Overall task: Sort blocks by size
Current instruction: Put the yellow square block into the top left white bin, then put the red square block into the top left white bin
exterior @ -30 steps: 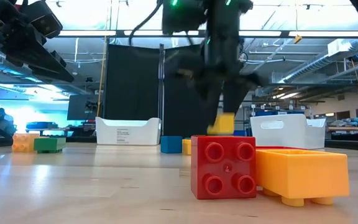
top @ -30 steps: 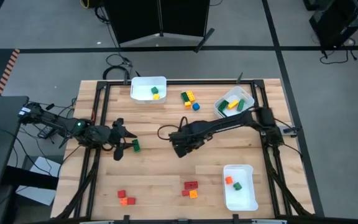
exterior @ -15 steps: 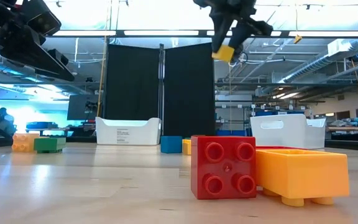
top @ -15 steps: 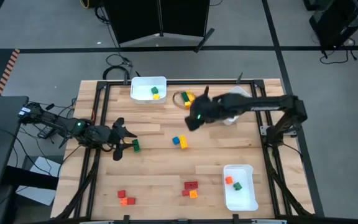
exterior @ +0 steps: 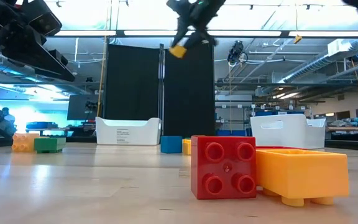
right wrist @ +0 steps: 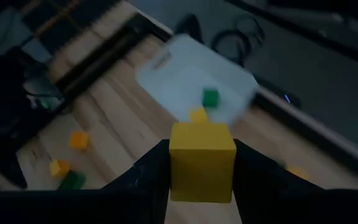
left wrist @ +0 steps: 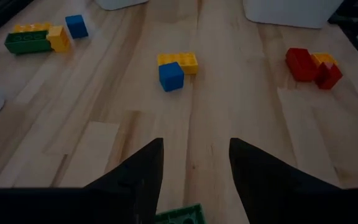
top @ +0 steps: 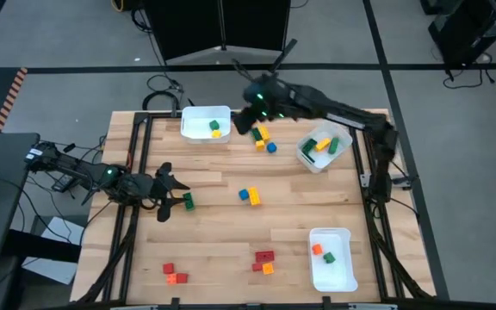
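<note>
Three white bins sit on the table in the high view: a far bin (top: 206, 123), a tilted bin (top: 324, 145) at far right and a near bin (top: 332, 258). The right gripper (top: 242, 120) hangs beside the far bin's right edge; a second ago it was down at mid-table, and half a second ago it was over the yellow-green cluster (top: 261, 135). A blue-and-yellow pair (top: 248, 195) lies on the spot it left. The left gripper (top: 177, 199) waits at the left side, a green brick (top: 188, 201) at its tips.

Low view: the right gripper is high, with a yellow cube (exterior: 178, 51) pinched at its tip; it has drifted leftward across the last two pictures. A red brick (exterior: 223, 167) and an orange brick (exterior: 301, 173) fill the foreground.

Left wrist view: the fingers (left wrist: 143, 167) stand apart over bare wood, clasping nothing, the green brick just by them.

Right wrist view: the jaws are clamped on the yellow cube, with the far bin beyond it holding a small green block (right wrist: 210, 97) and a yellow block (right wrist: 197, 114).

My reading: the cube is in mid-carry to the far bin, release next; most blocks remain unsorted.
</note>
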Available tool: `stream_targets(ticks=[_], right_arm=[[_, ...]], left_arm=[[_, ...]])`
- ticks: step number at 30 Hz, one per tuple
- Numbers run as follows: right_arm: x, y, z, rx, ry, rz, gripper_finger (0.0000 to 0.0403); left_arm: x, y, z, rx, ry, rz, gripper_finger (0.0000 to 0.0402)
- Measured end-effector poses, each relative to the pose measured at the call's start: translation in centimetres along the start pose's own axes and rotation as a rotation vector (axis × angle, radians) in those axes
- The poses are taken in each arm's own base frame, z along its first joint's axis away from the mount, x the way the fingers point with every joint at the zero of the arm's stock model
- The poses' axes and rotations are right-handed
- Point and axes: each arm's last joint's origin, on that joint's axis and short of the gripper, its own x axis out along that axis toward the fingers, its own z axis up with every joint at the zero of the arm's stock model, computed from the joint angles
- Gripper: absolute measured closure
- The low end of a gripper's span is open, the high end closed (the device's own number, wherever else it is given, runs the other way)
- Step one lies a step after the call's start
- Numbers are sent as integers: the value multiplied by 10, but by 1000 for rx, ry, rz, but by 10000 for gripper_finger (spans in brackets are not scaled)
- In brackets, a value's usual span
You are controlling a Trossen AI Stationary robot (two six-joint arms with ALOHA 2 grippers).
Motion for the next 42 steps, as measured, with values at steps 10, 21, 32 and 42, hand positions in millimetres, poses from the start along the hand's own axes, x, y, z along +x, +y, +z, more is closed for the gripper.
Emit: stream_targets(ticks=[10, 21, 32, 42], right_arm=[[133, 3, 15, -219, -27, 52, 259], [224, -28, -32, -156, 157, -35, 226], [224, -28, -26, -177, 105, -15, 219], [224, -27, -26, -176, 119, 21, 218]], left_arm=[[0, 1, -1, -55, 6, 17, 210], [0, 1, 0, -128, 1, 15, 210], [0, 1, 0, -133, -1, 22, 210], [0, 0, 2, -134, -23, 15, 210]])
